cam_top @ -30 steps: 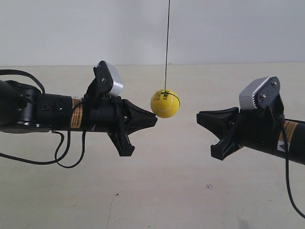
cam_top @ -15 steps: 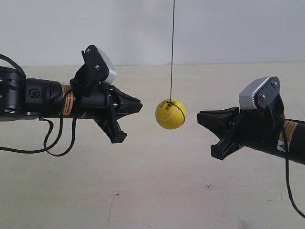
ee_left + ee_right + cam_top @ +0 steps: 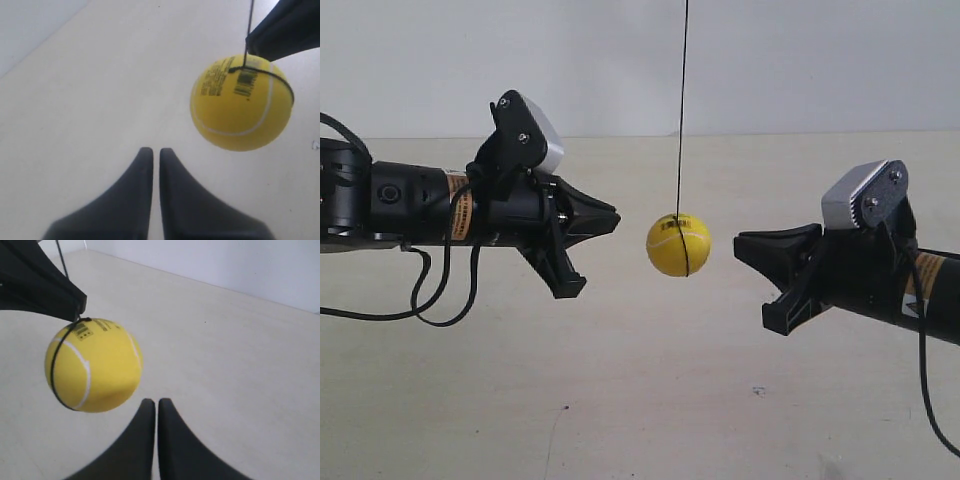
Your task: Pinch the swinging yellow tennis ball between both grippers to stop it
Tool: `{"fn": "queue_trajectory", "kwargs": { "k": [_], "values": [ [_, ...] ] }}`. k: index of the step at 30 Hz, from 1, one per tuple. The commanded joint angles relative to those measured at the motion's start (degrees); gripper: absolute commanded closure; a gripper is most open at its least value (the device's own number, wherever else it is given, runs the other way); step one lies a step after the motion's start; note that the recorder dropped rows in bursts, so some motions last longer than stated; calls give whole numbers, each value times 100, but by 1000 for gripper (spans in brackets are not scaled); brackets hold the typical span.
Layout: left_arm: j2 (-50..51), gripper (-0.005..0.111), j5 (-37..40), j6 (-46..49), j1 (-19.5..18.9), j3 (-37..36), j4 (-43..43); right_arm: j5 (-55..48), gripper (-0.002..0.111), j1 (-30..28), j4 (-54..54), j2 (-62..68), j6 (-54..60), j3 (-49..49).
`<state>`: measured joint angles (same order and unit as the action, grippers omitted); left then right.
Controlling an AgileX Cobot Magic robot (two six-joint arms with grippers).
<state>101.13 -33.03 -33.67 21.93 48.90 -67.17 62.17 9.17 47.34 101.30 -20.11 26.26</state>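
The gripper at the exterior view's left (image 3: 614,216), jaws closed together and empty, points at the top of the yellow tennis ball (image 3: 678,244), which hangs mid-frame by a string (image 3: 684,100), touching neither tip. The gripper at the exterior view's right (image 3: 738,243) is likewise closed and empty. We expect off-centre contact to deflect the ball. It is bright yellow and white-seamed.

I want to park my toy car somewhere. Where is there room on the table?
The table is bare under the yellow tennis ball, toward the camera. It is crowded up beside the ball: the gripper at the exterior view's left and the gripper at the exterior view's right leave small gaps.
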Motion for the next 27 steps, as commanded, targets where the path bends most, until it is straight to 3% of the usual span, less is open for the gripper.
{"fn": "queue_trajectory", "kwargs": {
  "k": [1,9,20,27],
  "values": [
    [-304,102,-145,-54,30,-141,65,416,108,-1,-9,-6,46,15],
    [-1825,102,-273,-54,30,-748,228,755,108,-1,40,-207,102,15],
    [-4377,102,15,-54,30,-1687,860,-1734,108,-1,-40,-2437,-679,-225],
    [-5764,102,478,-260,30,-2139,1280,-2604,108,-1,-28,-4621,-1549,-787]
  ]
}}
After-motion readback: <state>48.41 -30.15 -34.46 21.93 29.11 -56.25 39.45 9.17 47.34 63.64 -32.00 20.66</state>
